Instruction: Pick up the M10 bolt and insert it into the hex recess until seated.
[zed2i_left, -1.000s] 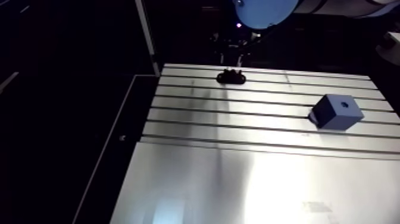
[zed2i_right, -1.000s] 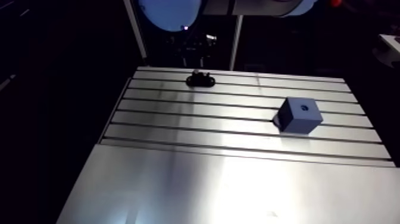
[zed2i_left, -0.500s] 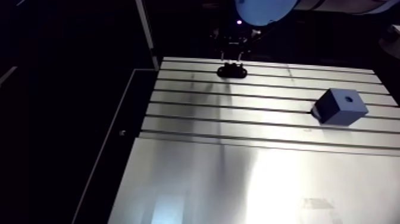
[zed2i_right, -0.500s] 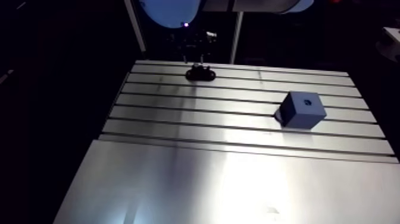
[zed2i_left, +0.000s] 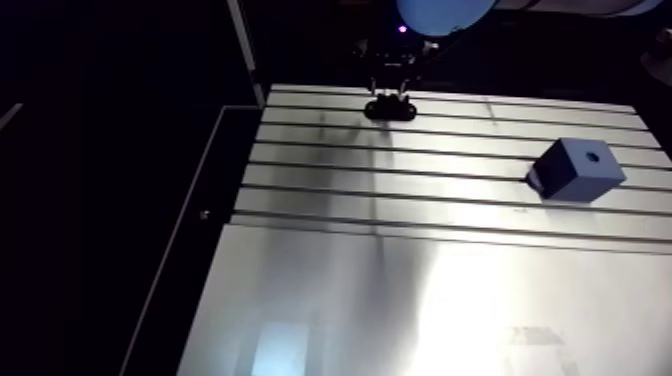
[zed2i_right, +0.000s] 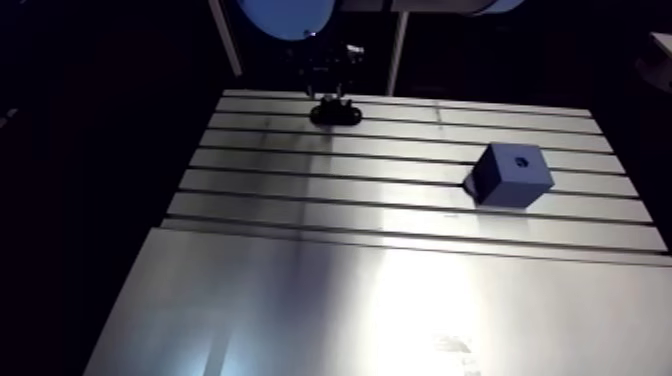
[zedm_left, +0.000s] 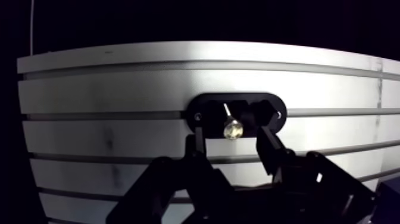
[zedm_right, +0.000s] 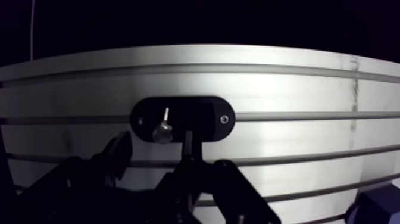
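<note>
Since a moment earlier I had brought the gripper (zedm_left: 231, 138) down to the black holder (zedm_left: 209, 105) — the grasp looked close, with nothing lifted yet. Its fingers stood apart, gripping nothing. The bolt (zedm_left: 232, 128) sat in the holder, between the fingers and seemingly touching neither. The blue block (zed2i_left: 580, 170) lay well apart from the holder.

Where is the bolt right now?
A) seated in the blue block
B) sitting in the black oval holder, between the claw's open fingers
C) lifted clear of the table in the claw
B: the wrist view shows the bolt in the black oval holder, with the claw open and one finger on either side of it.
</note>
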